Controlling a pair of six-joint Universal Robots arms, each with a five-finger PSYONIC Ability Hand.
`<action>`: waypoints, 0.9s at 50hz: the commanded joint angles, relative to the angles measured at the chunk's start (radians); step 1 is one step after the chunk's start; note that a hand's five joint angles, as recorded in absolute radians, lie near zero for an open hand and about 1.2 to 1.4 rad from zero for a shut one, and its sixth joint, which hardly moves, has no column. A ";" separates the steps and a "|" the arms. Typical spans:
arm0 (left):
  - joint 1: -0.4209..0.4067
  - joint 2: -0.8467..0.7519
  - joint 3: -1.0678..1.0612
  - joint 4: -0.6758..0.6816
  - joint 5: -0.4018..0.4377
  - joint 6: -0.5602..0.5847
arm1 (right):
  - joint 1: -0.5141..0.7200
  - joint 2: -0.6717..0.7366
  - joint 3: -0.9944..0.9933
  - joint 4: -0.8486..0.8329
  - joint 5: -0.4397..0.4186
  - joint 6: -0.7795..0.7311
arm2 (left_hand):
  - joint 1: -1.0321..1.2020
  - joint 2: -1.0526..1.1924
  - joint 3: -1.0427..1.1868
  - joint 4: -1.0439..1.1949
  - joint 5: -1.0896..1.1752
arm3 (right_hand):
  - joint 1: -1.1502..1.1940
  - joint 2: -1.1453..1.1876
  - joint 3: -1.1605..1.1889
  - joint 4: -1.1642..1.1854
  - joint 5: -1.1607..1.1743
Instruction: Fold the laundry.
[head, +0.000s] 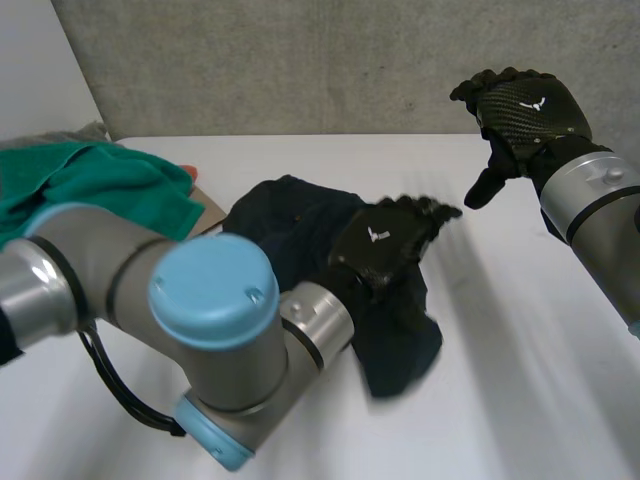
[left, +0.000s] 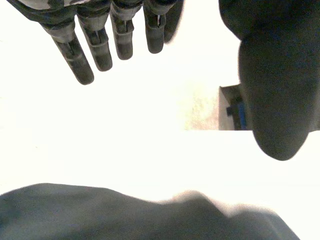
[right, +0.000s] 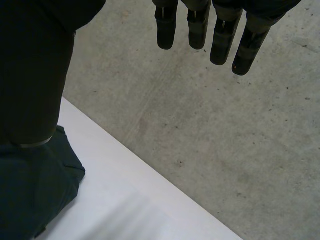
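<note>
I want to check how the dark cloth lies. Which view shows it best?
The head view: the dark cloth lies crumpled on the table, nearly whole, with the left hand over it. The left wrist view shows an edge of the dark cloth, the right wrist view one corner.

Looks like a robot lab or test room. A plain white table (head: 520, 400) stands right against a bare grey concrete wall (head: 300, 60). Two grey machine arms reach over the table, the left arm (head: 60, 280) with a light-blue cap (head: 212, 290), the right arm (head: 600, 200) opposite. A green cloth (head: 110, 185) is heaped at the table's far left, and a dark cloth (head: 400, 340) lies at its middle.
</note>
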 joint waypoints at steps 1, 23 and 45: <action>0.191 0.135 0.001 -0.017 0.010 0.030 | 0.001 0.013 -0.002 0.005 -0.002 -0.021 | 0.010 -0.015 -0.019 -0.012 -0.007 | -0.021 -0.043 -0.037 -0.053 -0.068; 0.446 -0.146 0.064 -0.078 0.076 0.461 | 0.090 0.202 -0.013 0.123 -0.009 -0.232 | 0.074 0.049 0.045 0.052 0.058 | -0.021 -0.043 -0.037 -0.053 -0.068; 0.351 -0.249 0.540 -0.033 -0.066 0.427 | 0.044 0.234 -0.062 0.111 0.001 -0.222 | 1.187 1.162 1.158 1.164 1.170 | -0.021 -0.043 -0.037 -0.053 -0.068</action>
